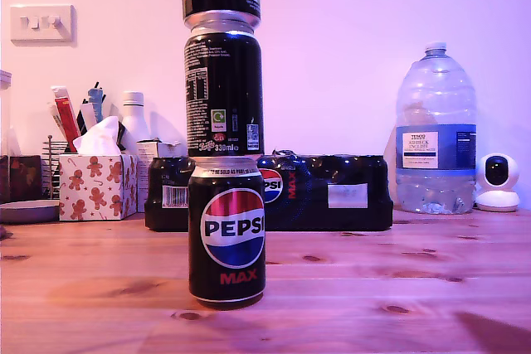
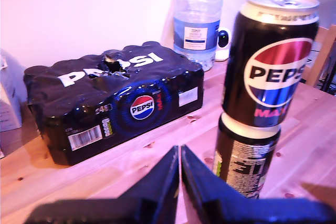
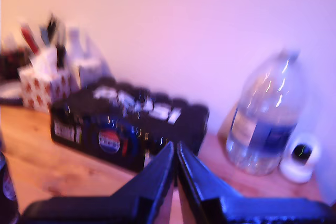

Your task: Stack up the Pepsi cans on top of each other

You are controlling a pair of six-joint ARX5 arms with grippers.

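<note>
As the Pepsi cans (image 1: pixel 224 93) stand three high, multipack (image 1: pixel 332 192) at their twelve o'clock, stacking looks done. My first gripper (image 2: pixel 179 150) and my second gripper (image 3: pixel 175 146) are pinched together, empty; they need only retreat gently.

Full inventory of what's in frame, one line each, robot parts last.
Pepsi cans: three, black, stacked in one column at table front, top one cut off by frame.
Multipack: one, dark wrap, behind the stack.
Water bottle: one, clear, blue label, exterior view's right.
Small camera: one, white, beside the bottle.
Tissue box: one, gingerbread print, exterior view's left.
Table: one, wood.
My first gripper: shut, empty.
My second gripper: shut, empty.
</note>
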